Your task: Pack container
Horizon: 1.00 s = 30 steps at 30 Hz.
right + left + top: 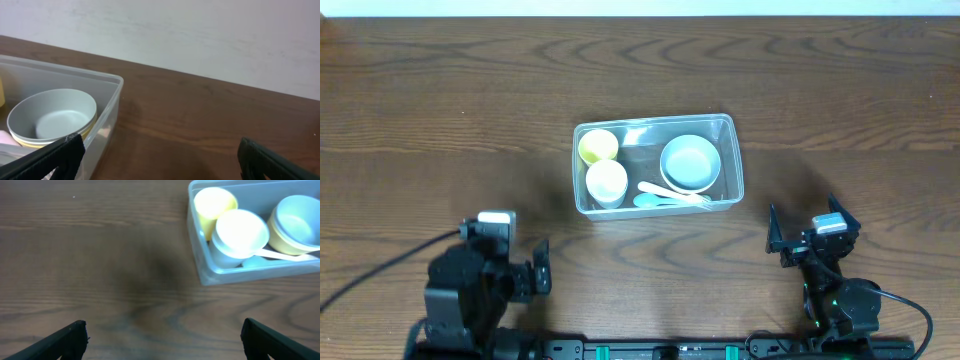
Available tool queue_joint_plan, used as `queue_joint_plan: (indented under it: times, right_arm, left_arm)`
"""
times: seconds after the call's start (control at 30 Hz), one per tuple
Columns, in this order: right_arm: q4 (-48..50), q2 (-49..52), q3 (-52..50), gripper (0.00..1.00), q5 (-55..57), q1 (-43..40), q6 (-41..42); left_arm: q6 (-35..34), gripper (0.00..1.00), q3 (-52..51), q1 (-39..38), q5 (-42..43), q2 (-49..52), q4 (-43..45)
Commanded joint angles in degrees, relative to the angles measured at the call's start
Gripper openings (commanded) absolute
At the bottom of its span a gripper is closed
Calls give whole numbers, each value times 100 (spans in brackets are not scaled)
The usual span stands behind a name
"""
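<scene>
the container (656,121) holds cups (606,182), bowls (690,163) and spoons (672,192).

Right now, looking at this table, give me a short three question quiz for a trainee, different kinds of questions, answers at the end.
1. True or false: the left claw is holding a cup.
2. Multiple choice: relative to the container, the spoons lie A) outside it, B) inside it, C) under it.
3. Fill in: the grey bowl sits nested in a ____ bowl.
Key: 1 false, the left claw and the right claw are both open and empty. 2 B. 3 yellow, the yellow bowl shows beneath it in the left wrist view.
</scene>
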State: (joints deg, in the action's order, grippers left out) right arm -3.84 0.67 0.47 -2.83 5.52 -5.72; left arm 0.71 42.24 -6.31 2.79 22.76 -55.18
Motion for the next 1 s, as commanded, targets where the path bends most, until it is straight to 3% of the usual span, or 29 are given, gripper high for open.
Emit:
queue_joint_plan:
  times: [0.0,0.23,0.43,0.57,0.97]
  right_arm:
    - [-20,-37,-15,99,-42,-59,-98]
    - [-20,-39,-15,99,-39,-59,-98]
    - [-20,-39,-15,99,-42,-59,-98]
    - [-20,-39,-15,99,-42,-59,-98]
    - [-20,-39,-15,99,-42,-59,-98]
  left_arm:
    - [122,98,-870,210,-85,-835,291]
    - [490,98,-2485,466,-85,-2096,2424]
    - [922,98,-3626,544,-83,-2262,4863]
    - [1377,98,-4133,544,-85,-2262,5967]
    - [1510,98,-4201,531,-28,-2256,5134]
